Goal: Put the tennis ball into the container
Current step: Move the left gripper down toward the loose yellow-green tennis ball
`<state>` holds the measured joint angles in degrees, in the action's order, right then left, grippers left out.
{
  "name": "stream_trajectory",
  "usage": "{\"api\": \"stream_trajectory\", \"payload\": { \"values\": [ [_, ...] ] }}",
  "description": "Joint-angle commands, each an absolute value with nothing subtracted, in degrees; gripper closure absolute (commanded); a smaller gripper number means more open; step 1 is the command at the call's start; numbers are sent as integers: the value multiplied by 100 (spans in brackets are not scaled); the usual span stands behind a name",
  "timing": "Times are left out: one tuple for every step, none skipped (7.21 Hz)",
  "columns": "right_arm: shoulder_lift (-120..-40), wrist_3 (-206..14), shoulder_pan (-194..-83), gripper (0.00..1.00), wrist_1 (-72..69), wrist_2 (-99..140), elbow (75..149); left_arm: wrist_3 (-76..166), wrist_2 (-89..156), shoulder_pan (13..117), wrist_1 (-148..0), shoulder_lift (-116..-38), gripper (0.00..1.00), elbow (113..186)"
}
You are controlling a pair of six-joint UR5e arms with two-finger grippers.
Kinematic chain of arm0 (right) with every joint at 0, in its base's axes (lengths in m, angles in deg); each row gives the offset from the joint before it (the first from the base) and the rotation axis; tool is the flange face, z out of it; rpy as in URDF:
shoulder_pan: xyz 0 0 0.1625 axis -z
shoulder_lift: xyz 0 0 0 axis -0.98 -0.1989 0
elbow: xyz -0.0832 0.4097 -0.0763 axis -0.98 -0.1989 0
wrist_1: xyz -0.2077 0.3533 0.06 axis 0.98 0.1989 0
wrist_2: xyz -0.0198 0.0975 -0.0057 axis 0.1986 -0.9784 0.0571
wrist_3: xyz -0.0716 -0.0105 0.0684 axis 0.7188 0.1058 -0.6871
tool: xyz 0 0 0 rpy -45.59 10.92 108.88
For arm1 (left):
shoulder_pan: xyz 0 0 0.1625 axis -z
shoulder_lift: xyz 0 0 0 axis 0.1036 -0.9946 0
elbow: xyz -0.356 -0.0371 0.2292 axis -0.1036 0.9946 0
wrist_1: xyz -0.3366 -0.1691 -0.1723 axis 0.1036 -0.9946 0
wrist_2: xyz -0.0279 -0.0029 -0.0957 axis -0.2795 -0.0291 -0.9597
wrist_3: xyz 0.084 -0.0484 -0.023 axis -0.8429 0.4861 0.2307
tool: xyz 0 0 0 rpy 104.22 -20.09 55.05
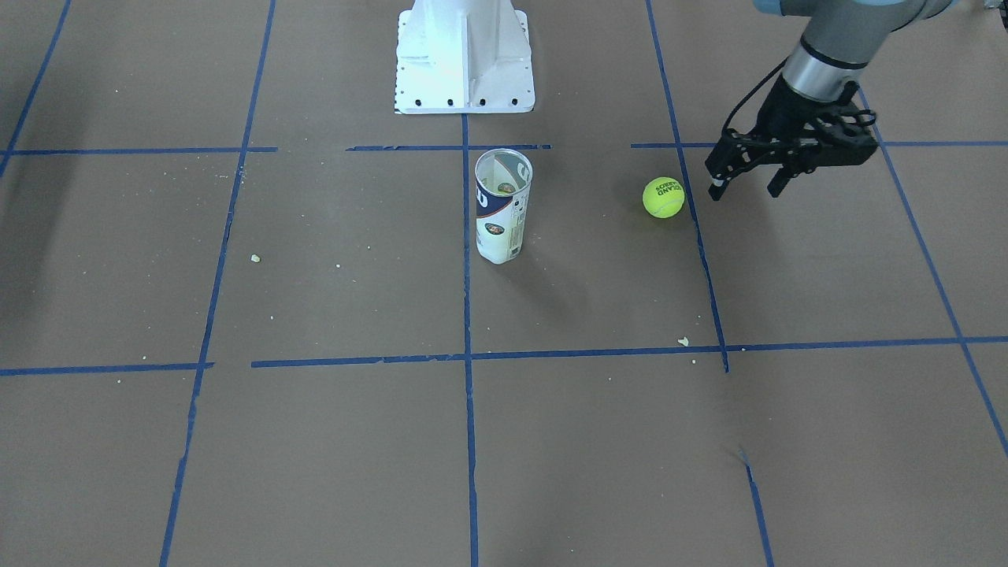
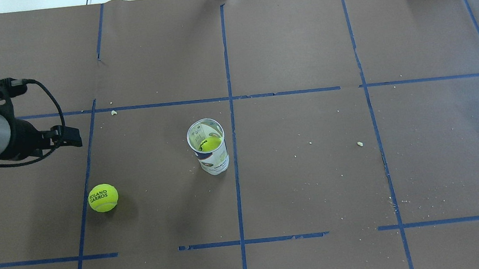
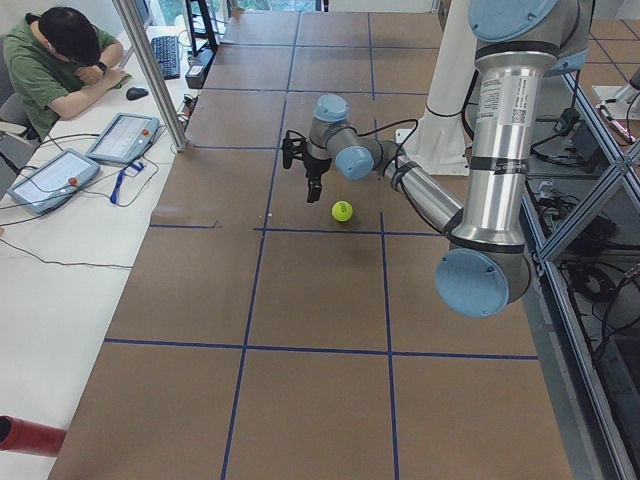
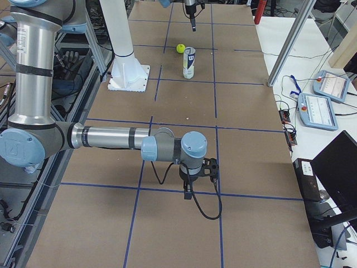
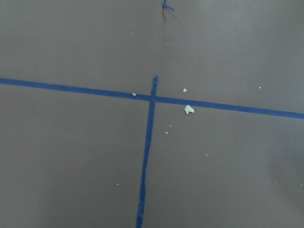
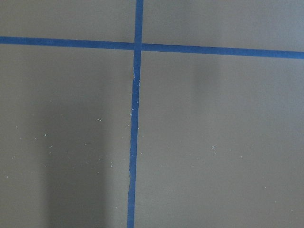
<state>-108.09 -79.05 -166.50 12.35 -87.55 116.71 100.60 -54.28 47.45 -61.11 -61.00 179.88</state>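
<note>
The small, fuzzy, yellow-green tennis ball (image 1: 663, 197) lies on the table (image 1: 315, 441), which is covered with matte brown paper. The ball has dark printed letters on its felt. It rests just beside one of the blue tape lines (image 1: 467, 441) that divide the paper into squares. It is well apart from the container (image 1: 503, 206), on the robot's left side of it.

The container is a tall cylindrical can of clear plastic with a white and navy label. It stands upright and its round mouth is open. In the overhead view a second yellow-green ball (image 2: 211, 144) shows inside the can, low down.

The black left gripper (image 1: 746, 189) hangs above the table near the tennis ball but does not touch it. Its two thin fingers are spread apart and there is nothing between them. A black cable runs in a loop along the grey metal wrist.

The right gripper (image 4: 188, 192) points down at the paper far from both task things (it shows only in the side view, and small), and its fingers are spread apart.

A white metal pedestal (image 1: 465, 55) with a flat bolted base stands behind the container. Small pale crumbs (image 1: 683, 341) lie on the paper.
</note>
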Motion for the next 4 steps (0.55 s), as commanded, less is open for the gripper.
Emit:
{"api": "stream_trajectory", "payload": {
  "values": [
    [-10817,-7905,-16650,0,1234,-8755,11671,10609,-4880,3981,-6150,-6080,0,17815],
    [-10808,-7905,-16650,0,1234,-8755,11671,10697,-4722,3796,-6176,-6080,0,17683],
    [-10817,-7905,-16650,0,1243,-8755,11671,10829,-4616,3672,-6420,-6080,0,17456],
    [-10808,-7905,-16650,0,1234,-8755,11671,10908,-4615,3540,-6710,-6080,0,17219]
  ]
}}
